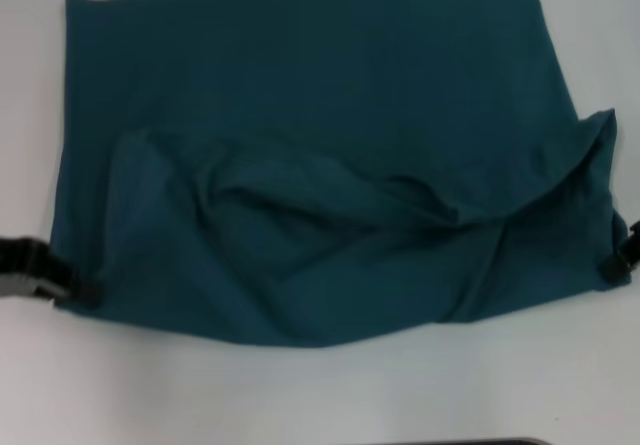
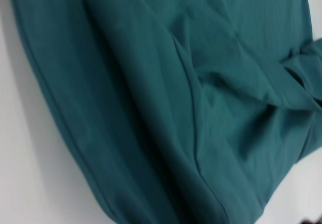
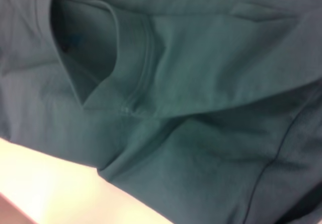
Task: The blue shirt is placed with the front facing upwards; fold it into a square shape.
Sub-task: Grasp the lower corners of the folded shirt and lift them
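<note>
The blue shirt lies folded and rumpled on the tabletop. The left gripper and right gripper sit at its near corners, apparently to control the fold; whether either pinches cloth, I cannot tell.

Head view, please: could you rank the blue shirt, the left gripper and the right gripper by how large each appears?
1. The blue shirt, by far the largest, spread across the white table.
2. The left gripper, at the shirt's near left corner.
3. The right gripper, at the right edge; it is cut off by the frame, so 2 and 3 are unsure.
</note>
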